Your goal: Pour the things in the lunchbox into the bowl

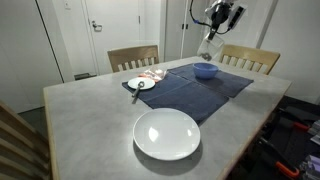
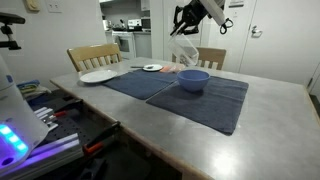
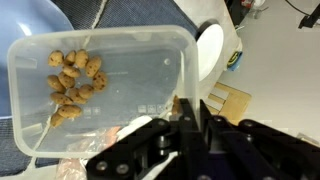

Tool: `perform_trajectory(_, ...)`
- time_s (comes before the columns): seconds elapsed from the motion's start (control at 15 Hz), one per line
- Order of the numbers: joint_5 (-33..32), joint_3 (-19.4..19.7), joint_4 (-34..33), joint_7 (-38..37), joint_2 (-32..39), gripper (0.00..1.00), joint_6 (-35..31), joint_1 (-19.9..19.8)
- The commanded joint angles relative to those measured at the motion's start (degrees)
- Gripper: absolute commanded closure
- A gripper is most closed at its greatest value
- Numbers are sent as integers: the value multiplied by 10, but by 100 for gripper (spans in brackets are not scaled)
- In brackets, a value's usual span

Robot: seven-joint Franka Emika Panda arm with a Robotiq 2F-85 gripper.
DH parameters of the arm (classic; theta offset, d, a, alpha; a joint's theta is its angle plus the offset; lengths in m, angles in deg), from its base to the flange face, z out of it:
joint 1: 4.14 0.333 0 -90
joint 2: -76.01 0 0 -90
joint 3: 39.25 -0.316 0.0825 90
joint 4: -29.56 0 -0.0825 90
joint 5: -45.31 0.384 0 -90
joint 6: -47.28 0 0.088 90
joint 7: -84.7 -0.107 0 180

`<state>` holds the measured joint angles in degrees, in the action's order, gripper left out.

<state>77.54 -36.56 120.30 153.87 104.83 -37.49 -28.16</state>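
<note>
My gripper (image 1: 214, 24) is high above the far side of the table and is shut on the rim of the clear plastic lunchbox (image 1: 208, 46). The box hangs tilted below the gripper, above the small blue bowl (image 1: 205, 70). Both exterior views show this: gripper (image 2: 188, 17), lunchbox (image 2: 183, 50), bowl (image 2: 193, 80). In the wrist view the fingers (image 3: 186, 112) pinch one wall of the lunchbox (image 3: 130, 80). Several small brown pieces (image 3: 72, 82) are bunched at one end inside it.
The bowl stands on a dark blue cloth (image 1: 195, 92) (image 2: 200, 100). A large white dish (image 1: 167, 134) (image 2: 98, 76) and a small white plate (image 1: 141, 84) (image 2: 152, 68) are on the table. A pink item (image 1: 153, 74) lies near the plate. Wooden chairs (image 1: 133, 56) stand behind.
</note>
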Motion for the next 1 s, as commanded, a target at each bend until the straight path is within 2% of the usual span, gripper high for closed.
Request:
perform_trajectory(0.0, 20, 8, -3, 33, 5, 98, 29, -12)
perform_trajectory(0.4, 33, 9, -42, 58, 41, 98, 53, -19)
perform_trajectory(0.93, 44, -6, -168, 79, 142, 98, 102, -26)
